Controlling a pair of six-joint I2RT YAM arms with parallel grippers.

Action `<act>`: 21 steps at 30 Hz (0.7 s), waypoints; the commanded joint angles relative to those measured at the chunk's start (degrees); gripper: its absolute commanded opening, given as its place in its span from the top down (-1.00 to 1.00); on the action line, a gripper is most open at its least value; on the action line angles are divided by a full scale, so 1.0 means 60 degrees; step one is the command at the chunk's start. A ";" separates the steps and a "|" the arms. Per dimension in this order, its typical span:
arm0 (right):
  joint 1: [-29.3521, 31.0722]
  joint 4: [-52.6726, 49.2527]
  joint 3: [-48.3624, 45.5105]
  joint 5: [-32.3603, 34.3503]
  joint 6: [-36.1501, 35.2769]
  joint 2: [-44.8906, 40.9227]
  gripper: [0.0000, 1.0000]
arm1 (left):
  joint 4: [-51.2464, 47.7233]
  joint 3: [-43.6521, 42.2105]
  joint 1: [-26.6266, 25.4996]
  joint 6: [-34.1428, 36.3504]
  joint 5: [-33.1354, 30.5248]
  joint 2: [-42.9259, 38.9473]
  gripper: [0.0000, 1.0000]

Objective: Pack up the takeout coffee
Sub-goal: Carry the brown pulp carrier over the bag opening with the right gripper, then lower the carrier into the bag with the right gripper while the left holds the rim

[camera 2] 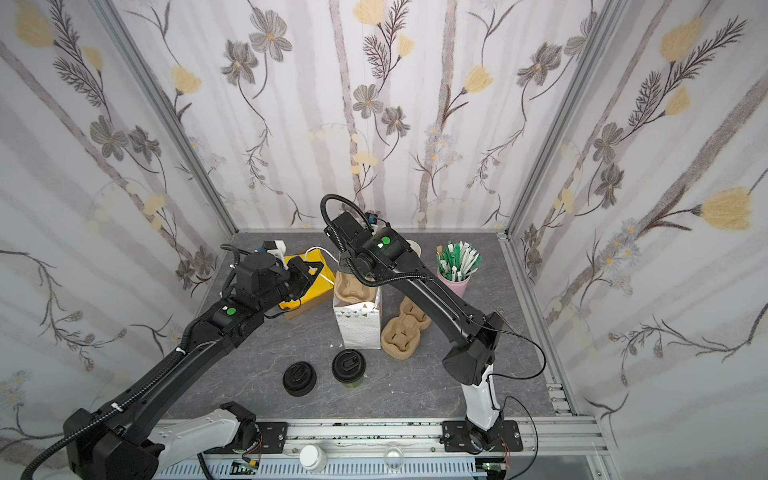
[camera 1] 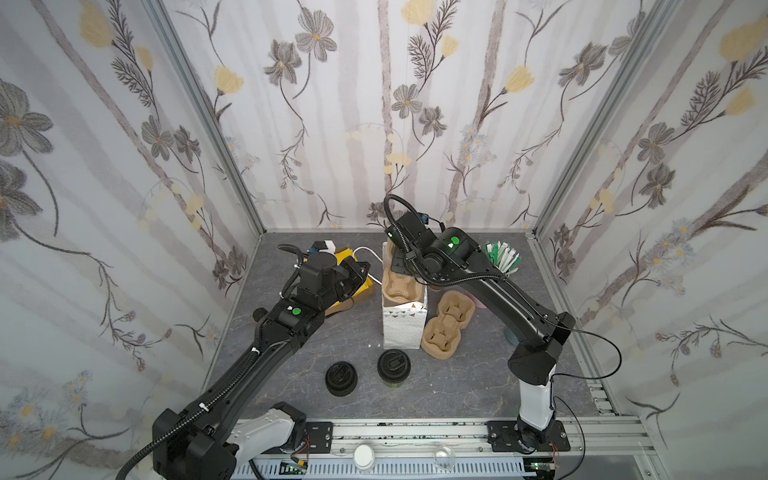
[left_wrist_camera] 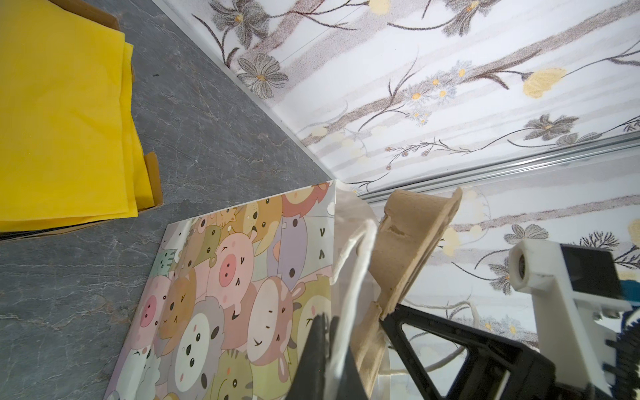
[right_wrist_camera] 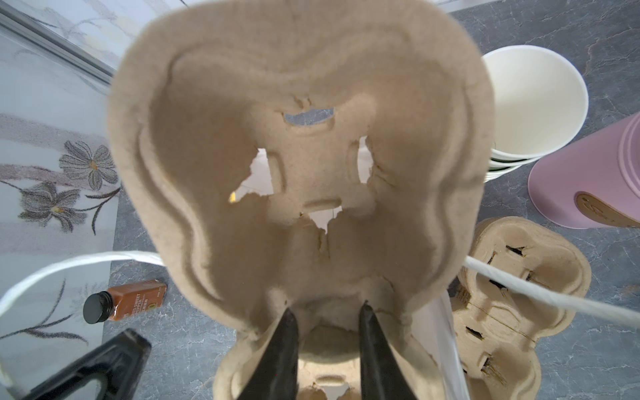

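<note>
2 closed grippers: left gripper (left_wrist_camera: 329, 336) pinches the rope handle of the paper bag (camera 1: 404, 328); right gripper (right_wrist_camera: 329, 332) clamps a pulp carrier (right_wrist_camera: 298, 104) half inside it. The takeout coffee (camera 1: 393, 365) stands on the table (camera 1: 457, 382) before the bag. A snagged carrier could tip the bag.

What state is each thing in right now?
takeout coffee: upright on the table, lid on, not packed.
gift bag: upright, mouth open.
held carrier: tilted, partly inside the gift bag.
left gripper: shut on the gift bag's rope handle.
right gripper: shut on the held carrier.
spare carrier: lying flat.
bottle: capped, on its side.
lidless cups: nested, upright.
</note>
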 commanded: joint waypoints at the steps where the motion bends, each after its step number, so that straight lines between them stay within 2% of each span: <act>1: 0.0017 -0.0294 0.0055 -0.0099 0.0017 0.0083 0.53 | 0.0366 -0.0044 -0.0006 -0.0002 -0.0016 -0.0040 1.00; 7: 0.0010 -0.0814 0.0062 0.0027 0.0143 0.0127 0.52 | 0.0393 -0.0050 0.0002 0.0019 -0.0020 -0.0055 1.00; 21: 0.0032 -0.1025 0.0062 -0.0760 0.0378 0.0429 0.51 | 0.0468 -0.0063 -0.0003 0.0032 0.0024 -0.0004 1.00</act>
